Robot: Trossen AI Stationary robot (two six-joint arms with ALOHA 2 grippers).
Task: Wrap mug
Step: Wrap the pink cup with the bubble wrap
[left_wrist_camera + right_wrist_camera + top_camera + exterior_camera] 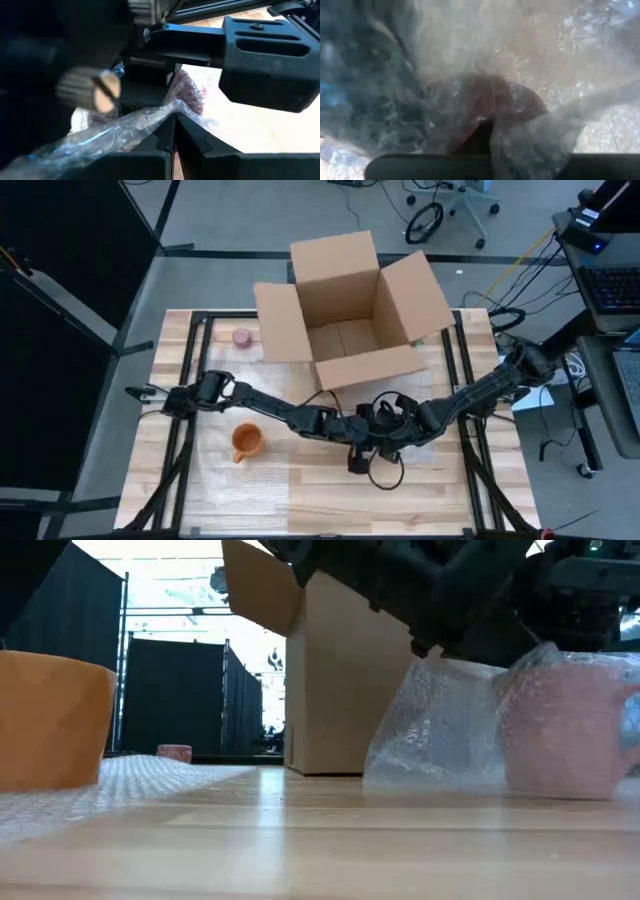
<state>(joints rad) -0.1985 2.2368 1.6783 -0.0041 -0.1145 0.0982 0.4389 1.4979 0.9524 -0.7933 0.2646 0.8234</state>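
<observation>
I have both arms meeting at the front middle of the table [300, 490], just in front of the open cardboard box [345, 310]. The pink mug [565, 730] stands upright there, partly covered by bubble wrap [440, 730]. My left gripper [172, 125] is pinched shut on a fold of that wrap. My right gripper [485, 135] is pressed into the wrap over the mug, and I cannot tell how its jaws stand. To do this well, I think I should keep the pinched fold taut, draw it over the mug without tipping it, and let the right side steady it. The orange mug [246, 442] sits well apart on another sheet.
</observation>
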